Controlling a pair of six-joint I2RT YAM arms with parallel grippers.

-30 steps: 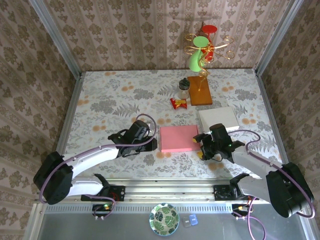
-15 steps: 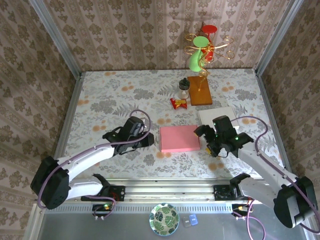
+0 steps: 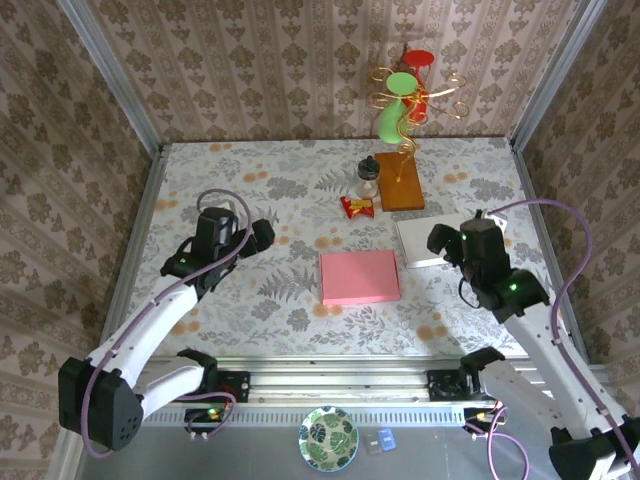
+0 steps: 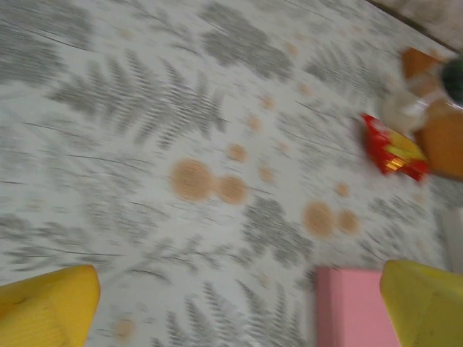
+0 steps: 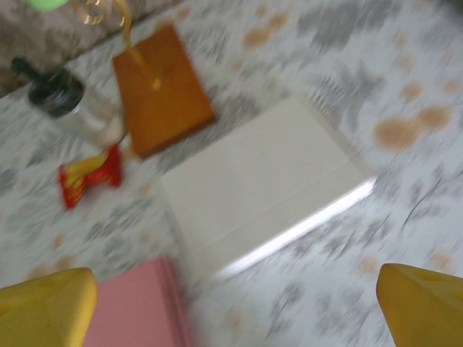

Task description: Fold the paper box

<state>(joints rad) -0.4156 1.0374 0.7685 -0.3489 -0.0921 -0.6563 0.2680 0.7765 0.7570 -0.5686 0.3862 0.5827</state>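
Note:
The paper box (image 3: pixel 360 277) lies flat and pink side up in the middle of the table, with neither gripper touching it. My left gripper (image 3: pixel 262 238) hovers well to its left, open and empty. In the left wrist view the yellow fingertips (image 4: pixel 51 307) stand wide apart and the box's corner (image 4: pixel 354 307) shows at lower right. My right gripper (image 3: pixel 450 243) is raised to the right of the box, over the white box, also open and empty. The right wrist view is blurred, with the box (image 5: pixel 137 307) at lower left.
A plain white box (image 3: pixel 432 240) (image 5: pixel 260 188) lies right of the pink one. Behind it are an orange wooden block (image 3: pixel 400 180) carrying a gold wire stand (image 3: pixel 405 100), a small bottle (image 3: pixel 369 177) and a red wrapper (image 3: pixel 357 206) (image 4: pixel 391 148). A patterned bowl (image 3: pixel 329 438) sits in front of the rail.
Both grippers were at the box's left and right edges. They have opened and drawn back, the left arm far to the left, the right arm up and to the right. The box stays flat.

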